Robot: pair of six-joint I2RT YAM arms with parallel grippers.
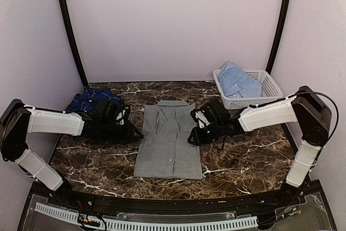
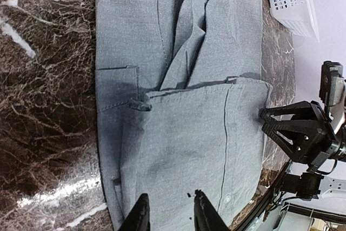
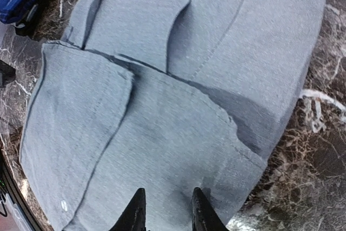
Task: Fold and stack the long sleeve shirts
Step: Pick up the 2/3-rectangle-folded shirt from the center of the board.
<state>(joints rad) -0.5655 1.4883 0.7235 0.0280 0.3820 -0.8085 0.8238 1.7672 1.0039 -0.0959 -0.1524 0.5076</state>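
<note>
The left gripper and right gripper are hanging with fingers parted, gripping nothing, over opposite side edges of the grey shirt lying flat between them. Bare table is showing outside each edge. The plaid shirt is lying behind the left gripper, partly hidden by it. The light blue shirt is sitting in the basket behind the right one.

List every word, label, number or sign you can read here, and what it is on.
None: no readable text in any view.
The grey shirt shows only plain cloth, the blue plaid shirt only its check pattern, and the light blue shirt and white basket bear no visible label.
</note>
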